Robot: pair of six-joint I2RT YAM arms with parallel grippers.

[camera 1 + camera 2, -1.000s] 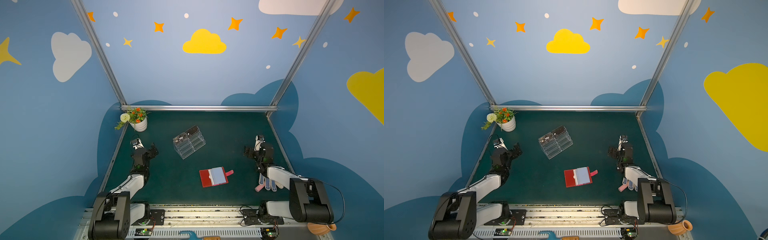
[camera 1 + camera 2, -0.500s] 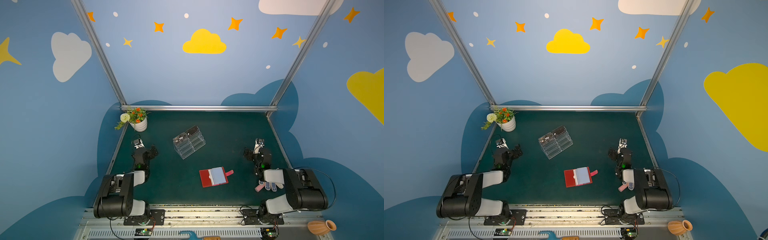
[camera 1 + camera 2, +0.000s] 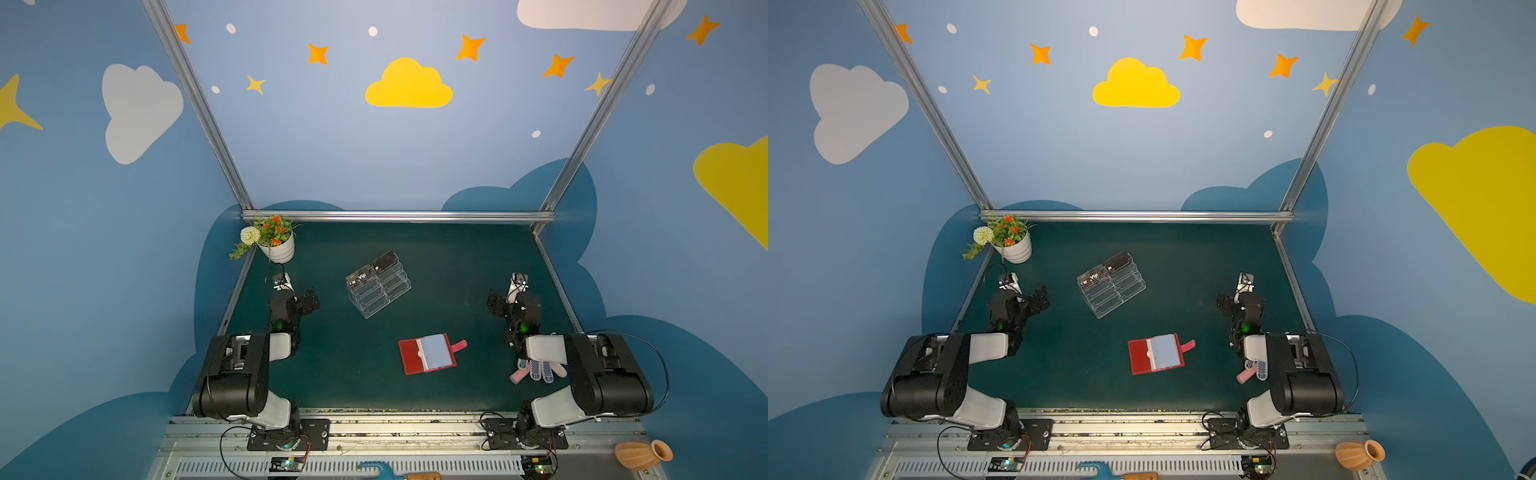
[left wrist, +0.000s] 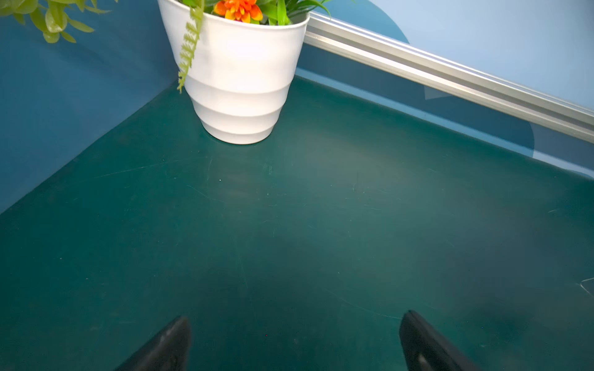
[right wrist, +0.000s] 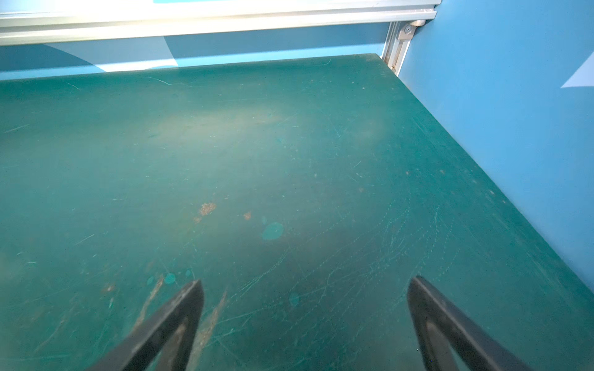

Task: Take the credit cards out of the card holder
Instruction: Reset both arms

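The card holder (image 3: pixel 428 353) lies open at the table's (image 3: pixel 457 257) 6 o'clock, its sleeves seemingly empty. The credit cards (image 3: pixel 360 276) sit in the acrylic stand (image 3: pixel 380 295) at its 11. My left claw (image 3: pixel 309 299) at 10 and right claw (image 3: pixel 494 301) at 2 gape, holding nothing. If I tug a sleeve without pinning the cover, the light booklet could slide along.

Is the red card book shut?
No, the card holder lies spread open, with its inside facing up.

You are looking across the green table (image 4: pixel 321 225) at a white ribbed pot (image 4: pixel 239 83) standing upright in the corner, an orange flower (image 4: pixel 238 8) showing above its rim. Your left gripper (image 4: pixel 295 340) is holding its dark fingertips (image 4: pixel 170 343) wide apart over the table.
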